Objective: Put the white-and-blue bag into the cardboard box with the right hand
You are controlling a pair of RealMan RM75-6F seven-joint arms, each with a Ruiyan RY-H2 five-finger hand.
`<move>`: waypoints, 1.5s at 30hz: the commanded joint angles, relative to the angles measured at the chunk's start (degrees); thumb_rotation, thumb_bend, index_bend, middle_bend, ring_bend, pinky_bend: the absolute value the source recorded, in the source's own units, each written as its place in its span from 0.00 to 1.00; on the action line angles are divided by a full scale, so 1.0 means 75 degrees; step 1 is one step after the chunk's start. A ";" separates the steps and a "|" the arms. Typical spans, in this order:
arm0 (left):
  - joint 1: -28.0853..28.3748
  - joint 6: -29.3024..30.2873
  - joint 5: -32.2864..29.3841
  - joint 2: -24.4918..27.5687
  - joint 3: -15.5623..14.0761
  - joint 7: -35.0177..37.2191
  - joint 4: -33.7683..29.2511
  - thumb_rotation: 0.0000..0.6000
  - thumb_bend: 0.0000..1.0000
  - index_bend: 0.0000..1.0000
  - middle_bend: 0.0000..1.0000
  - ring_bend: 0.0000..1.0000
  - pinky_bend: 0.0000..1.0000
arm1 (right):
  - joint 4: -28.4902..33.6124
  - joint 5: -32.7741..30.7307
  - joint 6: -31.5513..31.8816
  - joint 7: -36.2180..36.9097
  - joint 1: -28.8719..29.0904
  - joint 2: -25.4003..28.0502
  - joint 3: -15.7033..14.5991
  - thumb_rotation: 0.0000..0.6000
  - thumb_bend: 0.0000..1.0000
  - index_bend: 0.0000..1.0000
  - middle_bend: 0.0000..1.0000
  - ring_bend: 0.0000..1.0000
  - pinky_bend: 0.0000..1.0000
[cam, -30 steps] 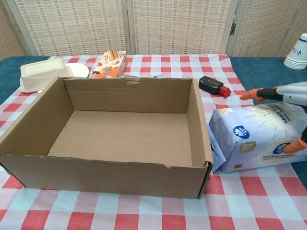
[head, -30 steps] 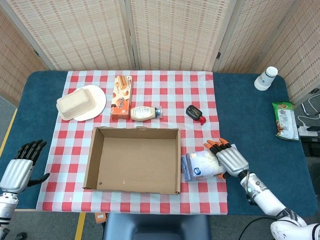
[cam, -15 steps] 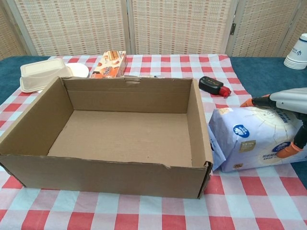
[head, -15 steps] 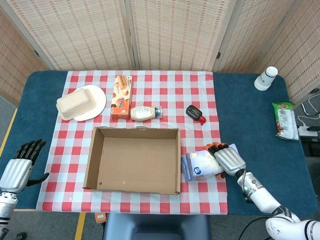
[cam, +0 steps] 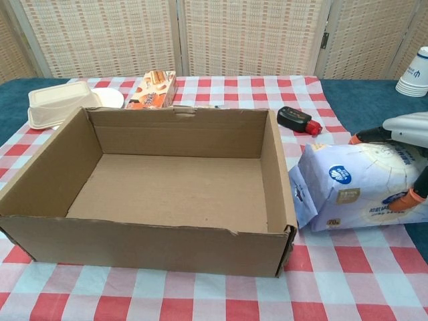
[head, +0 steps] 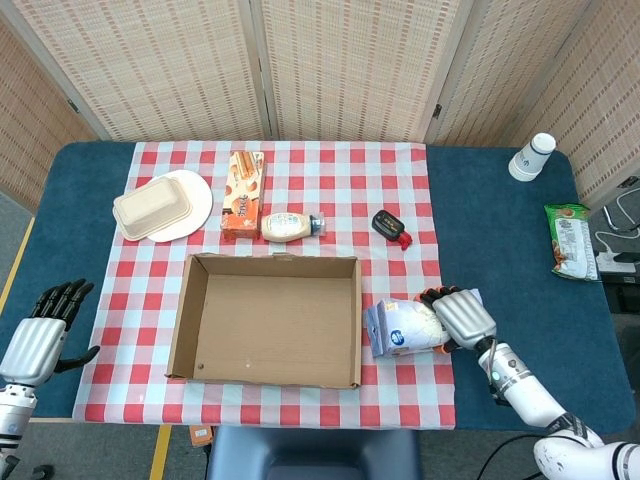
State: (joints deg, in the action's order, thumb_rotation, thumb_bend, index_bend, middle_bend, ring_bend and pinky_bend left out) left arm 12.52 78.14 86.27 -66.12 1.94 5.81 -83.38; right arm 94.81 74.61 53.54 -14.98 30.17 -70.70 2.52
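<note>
The white-and-blue bag [head: 403,328] [cam: 354,187] lies on the checked cloth just right of the open cardboard box [head: 268,320] [cam: 160,180], its left end close to the box's right wall. My right hand [head: 460,318] [cam: 406,157] grips the bag's right end, fingers over the top and thumb on the near side, and the bag is tilted up a little. My left hand [head: 42,335] hangs open at the table's near left edge, holding nothing. The box is empty.
Behind the box lie a mayonnaise bottle [head: 289,225], an orange snack box [head: 244,191], a lidded food container on a white plate [head: 155,206] and a small black-and-red object [head: 391,226]. A stack of paper cups [head: 531,156] and a green packet [head: 571,241] sit at the right.
My right hand has closed its fingers around the bag's right end, and the bag has tipped up slightly. The left hand has not moved.
</note>
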 commanded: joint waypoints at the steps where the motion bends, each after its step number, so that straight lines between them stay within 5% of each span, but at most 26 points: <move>1: 0.0004 -0.0010 -0.0006 0.0003 0.0002 0.0007 -0.0005 1.00 0.20 0.00 0.00 0.00 0.07 | 0.0386 0.0100 0.0284 -0.0101 -0.0137 0.0372 -0.0036 1.00 0.00 0.37 0.26 0.25 0.41; 5: 0.0001 -0.0004 -0.0012 0.0008 0.0005 0.0014 -0.0010 1.00 0.20 0.00 0.00 0.00 0.07 | 0.0639 0.0148 0.0400 -0.0082 -0.0219 0.0614 -0.0073 1.00 0.00 0.38 0.26 0.25 0.41; 12: 0.0005 -0.0012 -0.0017 -0.0004 0.0004 -0.0070 -0.0058 1.00 0.20 0.00 0.00 0.00 0.07 | 0.2515 0.0727 0.1445 -0.0266 -0.0688 0.2588 -0.0042 1.00 0.00 0.39 0.28 0.26 0.43; 21: -0.0009 0.0025 0.0033 -0.0019 -0.0026 -0.0198 -0.0137 1.00 0.20 0.00 0.00 0.00 0.07 | 0.4004 0.0294 0.1351 -0.0969 -0.0010 0.3404 0.0866 1.00 0.00 0.39 0.29 0.27 0.43; 29: -0.0010 0.0028 0.0060 0.0078 -0.0026 0.0087 -0.0174 1.00 0.20 0.00 0.00 0.00 0.07 | 0.4085 -0.1411 0.0777 -0.2146 0.1444 0.2154 0.1663 1.00 0.00 0.37 0.29 0.27 0.44; 38: -0.0064 0.0190 0.0255 0.0227 -0.0089 0.0410 -0.0230 1.00 0.20 0.00 0.00 0.00 0.07 | 0.3343 -0.2730 0.0771 -0.3405 0.2866 -0.0151 0.1741 1.00 0.00 0.32 0.29 0.27 0.44; 45: -0.0046 0.0134 0.0242 0.0302 -0.0088 0.0658 -0.0195 1.00 0.20 0.00 0.00 0.00 0.07 | 0.2950 -0.3412 0.1087 -0.3931 0.3540 -0.1257 0.1802 1.00 0.00 0.33 0.29 0.27 0.44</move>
State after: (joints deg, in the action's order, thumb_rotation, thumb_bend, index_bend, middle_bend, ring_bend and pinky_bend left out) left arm 12.15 79.18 88.07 -63.92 1.28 10.66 -84.88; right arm 118.09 50.42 60.93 -43.25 55.35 -78.53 15.81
